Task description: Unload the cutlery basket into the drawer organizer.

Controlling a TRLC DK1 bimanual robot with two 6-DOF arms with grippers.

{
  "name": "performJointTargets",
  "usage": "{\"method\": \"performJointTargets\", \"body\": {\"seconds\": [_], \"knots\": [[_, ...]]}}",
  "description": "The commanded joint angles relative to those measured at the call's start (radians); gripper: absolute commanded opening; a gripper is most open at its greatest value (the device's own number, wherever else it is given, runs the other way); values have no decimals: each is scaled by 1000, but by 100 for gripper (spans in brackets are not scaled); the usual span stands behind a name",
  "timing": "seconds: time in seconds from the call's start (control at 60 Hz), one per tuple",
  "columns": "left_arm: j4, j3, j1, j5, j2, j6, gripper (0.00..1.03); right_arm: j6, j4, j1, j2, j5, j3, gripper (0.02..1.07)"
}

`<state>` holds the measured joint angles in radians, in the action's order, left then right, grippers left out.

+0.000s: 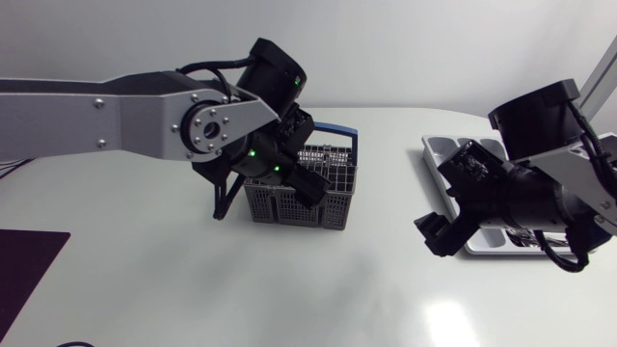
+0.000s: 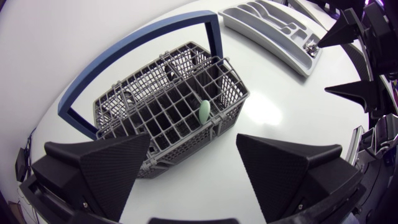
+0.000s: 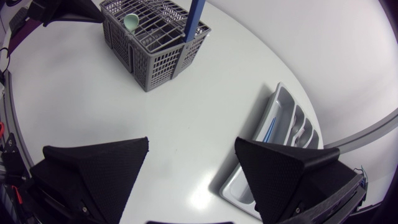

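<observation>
The basket (image 1: 301,188) stands near the middle of the bench (image 1: 145,280), with the drawer organizer (image 1: 439,146) well apart to its right, near the bench's right edge. 1 utensil (image 2: 203,111) stands in a compartment along the basket's outer wall, under the left end effector (image 2: 193,142). The right end effector (image 3: 192,144) hangs over the bench between the 2, just beside the organizer.

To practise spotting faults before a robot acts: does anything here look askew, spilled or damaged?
Nothing stands out. The grey slotted plastic cutlery basket stands upright on the white table, one pale green utensil inside; the light grey compartmented drawer organizer lies flat, nothing spilled beside either.
</observation>
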<state>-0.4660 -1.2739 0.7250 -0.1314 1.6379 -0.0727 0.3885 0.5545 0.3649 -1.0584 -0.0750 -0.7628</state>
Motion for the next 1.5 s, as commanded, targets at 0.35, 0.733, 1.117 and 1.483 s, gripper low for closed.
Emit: {"method": "performJointTargets", "body": {"seconds": [0.35,0.733,1.117,1.483], "knots": [[-31,-124,60,-177,135,-35,95,-31,-51,37,-51,17,69,100],[-33,-176,60,-229,206,-42,82,-28,-79,49,-72,23,82,100],[-31,-191,71,-240,227,-39,39,-27,-88,49,-80,24,92,99],[-30,-182,90,-240,232,-36,24,-22,-88,49,-72,23,100,99]]}}
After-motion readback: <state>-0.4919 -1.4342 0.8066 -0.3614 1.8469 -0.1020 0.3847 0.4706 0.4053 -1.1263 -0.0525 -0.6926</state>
